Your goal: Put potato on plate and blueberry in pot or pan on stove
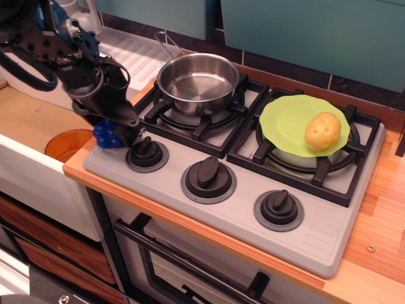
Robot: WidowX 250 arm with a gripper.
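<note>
The blueberry lies on the front left corner of the grey stove, beside the leftmost knob. My gripper is lowered right onto it. Its dark fingers cover most of the berries, and I cannot tell whether they have closed. The steel pot stands empty on the left burner. The yellow potato rests on the lime-green plate on the right burner.
An orange round dish lies in the lower well left of the stove. A white ribbed drainboard is behind my arm. Two more knobs line the stove front. Wooden counter extends to the right.
</note>
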